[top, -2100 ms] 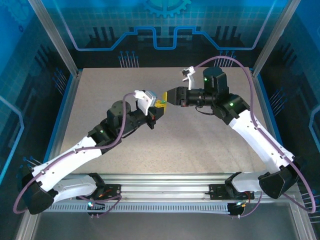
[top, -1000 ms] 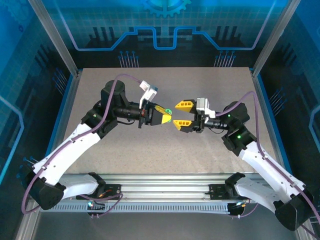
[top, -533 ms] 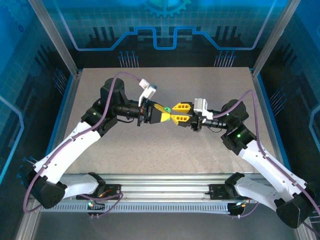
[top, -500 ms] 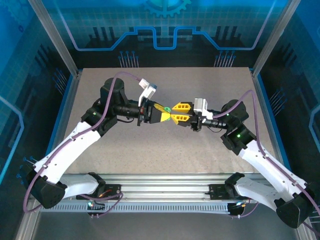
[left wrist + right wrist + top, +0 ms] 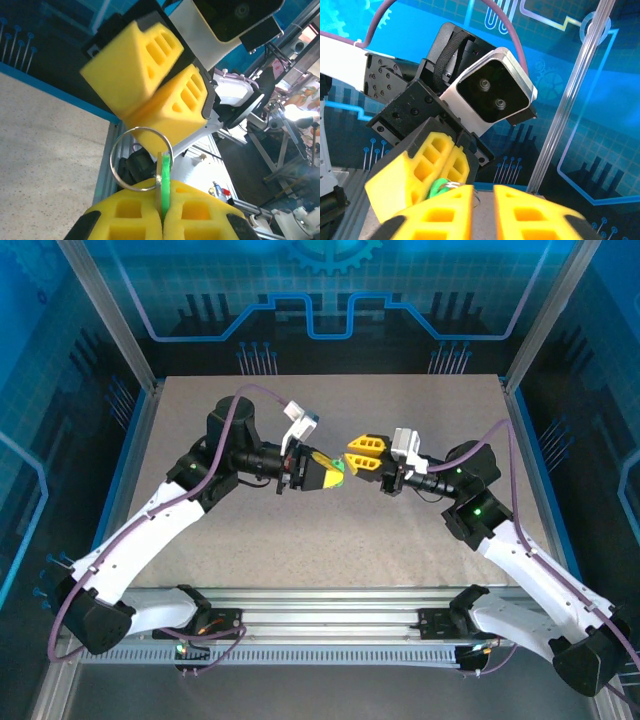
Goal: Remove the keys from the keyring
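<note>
My left gripper (image 5: pixel 337 472) is held above the middle of the table, shut on the green-headed key (image 5: pixel 165 172). The key stands on edge between its yellow pads (image 5: pixel 125 215). The silver keyring (image 5: pixel 110 158) hangs through the key and sticks out past the fingertips. My right gripper (image 5: pixel 350 456) faces it from the right, a little farther back. Its jaws stand a narrow gap apart with nothing between them (image 5: pixel 484 192). In the right wrist view the keyring (image 5: pixel 476 200) lies at the inner edge of the right gripper's left finger. I cannot tell whether they touch.
Both arms reach in over the bare speckled tabletop (image 5: pixel 300 540). Aluminium frame posts (image 5: pixel 110 330) and blue panels wall the sides and back. A metal rail (image 5: pixel 330 615) runs along the near edge.
The right gripper narrowed from wide open and met the left gripper's tip. It has since drawn slightly back and away. The left gripper kept hold of the key.
</note>
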